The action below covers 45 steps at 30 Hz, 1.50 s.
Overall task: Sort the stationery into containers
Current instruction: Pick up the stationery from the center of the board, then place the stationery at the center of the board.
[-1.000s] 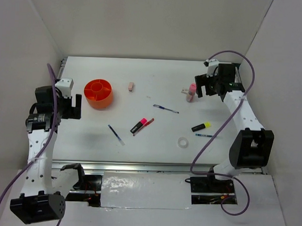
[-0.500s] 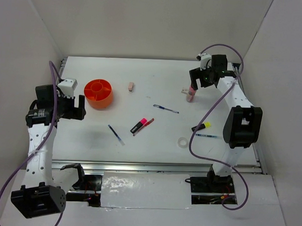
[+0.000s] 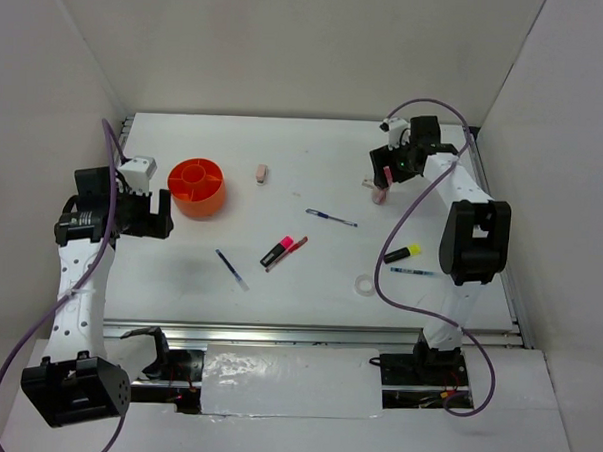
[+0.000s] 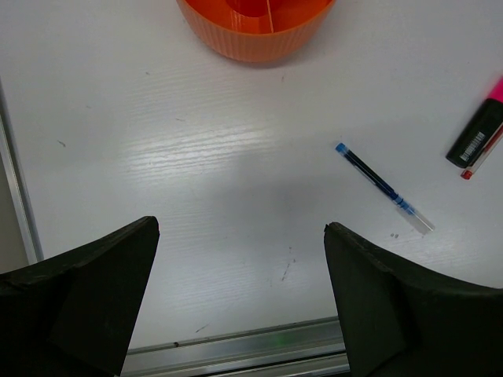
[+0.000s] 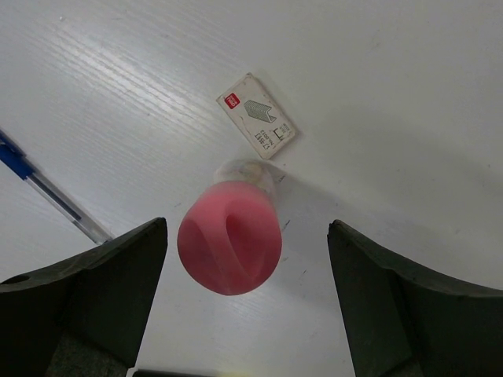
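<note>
Got the right gripper [image 5: 245, 228] up at the far right of the table [image 3: 315, 147], spread wide and gripping nothing, with the standing pink-capped glue stick [image 5: 229, 247] framed between its fingers in the wrist view. Can see a small white box of staples just past the stick and a blue pen [image 5: 47, 192] off to the side. Similar story with the left gripper [image 4: 241, 228]: wide open, empty, hanging over bare table just short of the orange tub [image 4: 255, 31], with another blue pen [image 4: 383, 188] and a pink highlighter [image 4: 479, 129] nearby. Also spotting a tape ring [image 3: 365, 284] and a yellow-black highlighter [image 3: 401, 253] lying loose.
</note>
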Motion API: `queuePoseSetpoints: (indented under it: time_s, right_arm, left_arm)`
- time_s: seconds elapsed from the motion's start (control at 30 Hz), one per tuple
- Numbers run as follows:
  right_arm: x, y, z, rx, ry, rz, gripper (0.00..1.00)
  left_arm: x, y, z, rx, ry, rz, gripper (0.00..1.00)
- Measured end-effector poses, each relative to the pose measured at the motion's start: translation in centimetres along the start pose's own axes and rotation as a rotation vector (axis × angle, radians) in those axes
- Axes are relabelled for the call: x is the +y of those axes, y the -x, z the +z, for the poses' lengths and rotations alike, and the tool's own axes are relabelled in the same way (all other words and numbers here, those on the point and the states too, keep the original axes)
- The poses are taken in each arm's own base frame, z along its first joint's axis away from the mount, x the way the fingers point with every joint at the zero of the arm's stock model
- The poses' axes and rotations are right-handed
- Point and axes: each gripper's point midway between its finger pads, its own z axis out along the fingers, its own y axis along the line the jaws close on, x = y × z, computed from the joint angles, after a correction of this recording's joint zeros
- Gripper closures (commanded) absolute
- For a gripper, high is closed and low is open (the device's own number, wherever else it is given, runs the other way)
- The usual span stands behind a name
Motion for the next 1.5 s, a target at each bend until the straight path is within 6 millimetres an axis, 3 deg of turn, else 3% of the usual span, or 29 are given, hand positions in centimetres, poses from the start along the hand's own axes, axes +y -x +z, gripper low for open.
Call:
queuePoseSetpoints:
  time_s: [0.27, 0.47, 0.57, 0.6, 0.77, 0.87, 1.03, 1.07, 1.1, 1.17, 1.23, 1.33, 1.4, 1.5]
  right_arm:
    - [0.2, -0.4, 0.6, 0.010, 0.018, -0.004, 0.38]
    - [0.4, -0.2, 0.9, 0.005, 0.033, -0.011, 0.63]
    - [0.7, -0.2, 0.8, 0.013, 0.040, -0.016, 0.82]
    - [0.9, -0.2, 0.8, 0.019, 0.045, -0.019, 0.97]
    - [3.8, 0.9, 0.4, 0.029, 0.098, -0.057, 1.00]
    - [7.1, 4.2, -0.7, -0.007, 0.148, -0.114, 1.00]
    - [14.1, 14.6, -5.6, -0.208, 0.212, -0.265, 1.00]
    - [16.8, 17.9, -7.7, -0.295, 0.230, -0.320, 1.00]
    - [18.8, 20.0, -9.2, -0.356, 0.244, -0.358, 1.00]
    - [23.0, 22.8, -11.7, -0.457, 0.278, -0.432, 1.00]
    - [27.1, 23.6, -12.8, -0.508, 0.316, -0.498, 1.00]
    - [32.3, 22.5, -12.0, -0.507, 0.382, -0.564, 1.00]
    - [34.7, 21.4, -10.4, -0.484, 0.416, -0.584, 1.00]
    - [36.5, 20.1, -8.1, -0.444, 0.447, -0.588, 1.00]
  left_arm:
    - [0.2, 0.2, 0.0, -0.007, 0.012, 0.002, 0.01]
    - [0.5, -0.2, 0.3, -0.001, 0.027, -0.001, 0.01]
    - [0.6, -0.5, 0.5, 0.002, 0.031, -0.006, 0.01]
    - [0.6, -0.6, 0.6, 0.005, 0.031, -0.007, 0.01]
    - [0.5, -1.5, 1.0, 0.026, 0.024, -0.017, 0.01]
    - [0.5, -1.5, 1.0, 0.023, 0.024, -0.022, 0.01]
    - [0.4, -1.4, 1.1, 0.019, 0.027, -0.044, 0.01]
    - [0.4, -1.4, 1.1, 0.019, 0.028, -0.049, 0.01]
    - [0.5, -1.4, 1.1, 0.019, 0.031, -0.061, 0.01]
    - [0.8, -1.4, 1.1, 0.019, 0.048, -0.078, 0.01]
    - [1.7, -1.5, 1.2, 0.020, 0.085, -0.111, 0.01]
    - [2.8, -1.6, 1.4, 0.027, 0.123, -0.155, 0.03]
    - [3.1, -1.6, 1.5, 0.024, 0.125, -0.171, 0.03]
    - [2.5, -0.8, 1.2, -0.028, 0.087, -0.167, 0.03]
